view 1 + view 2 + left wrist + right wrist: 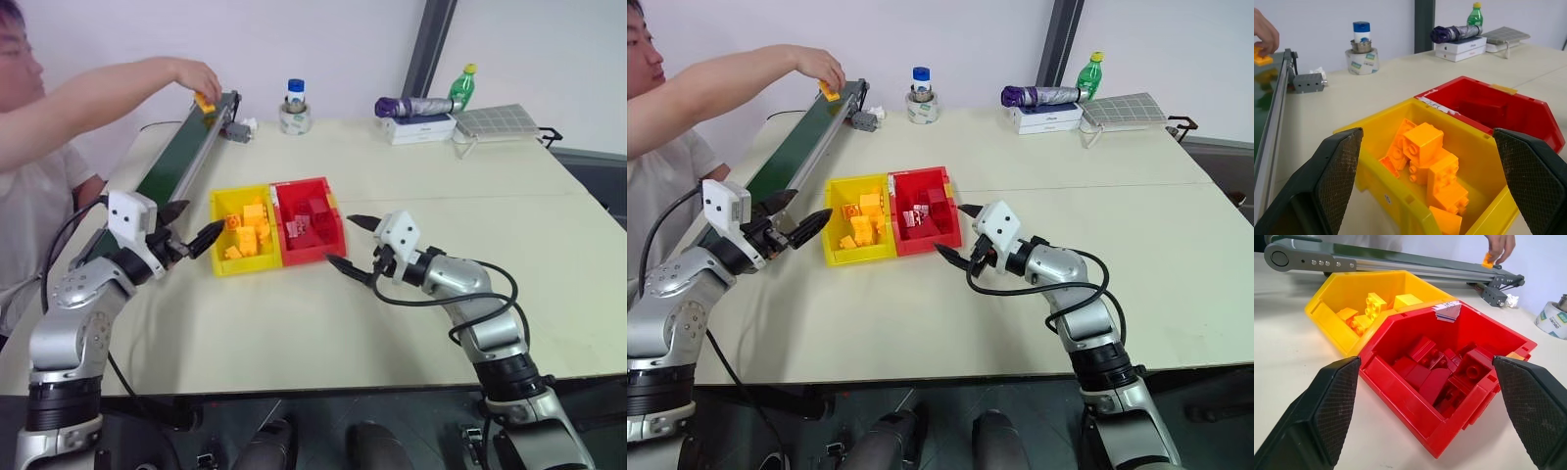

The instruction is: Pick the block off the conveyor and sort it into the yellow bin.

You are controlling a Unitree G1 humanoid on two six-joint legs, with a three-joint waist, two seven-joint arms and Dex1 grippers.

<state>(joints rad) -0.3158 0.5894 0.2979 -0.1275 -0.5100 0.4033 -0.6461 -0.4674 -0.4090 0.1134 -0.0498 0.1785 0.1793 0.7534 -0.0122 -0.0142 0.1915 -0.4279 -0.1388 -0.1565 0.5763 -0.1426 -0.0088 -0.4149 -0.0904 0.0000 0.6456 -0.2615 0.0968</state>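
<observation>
Beige desk (392,176): left gripper (192,232) wide beside yellow bin (221,208); right gripper (351,243) wide beside red bin (328,211); block (204,102) in person's hand (196,78) over conveyor (181,152), far beyond.

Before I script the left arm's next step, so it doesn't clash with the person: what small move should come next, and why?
Probably hold the left gripper, fingers open, by the yellow bin: a person's hand is still on the block at the conveyor's far end.

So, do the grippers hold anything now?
No. Left gripper and right gripper are open and empty; a person's hand pinches the block.
</observation>
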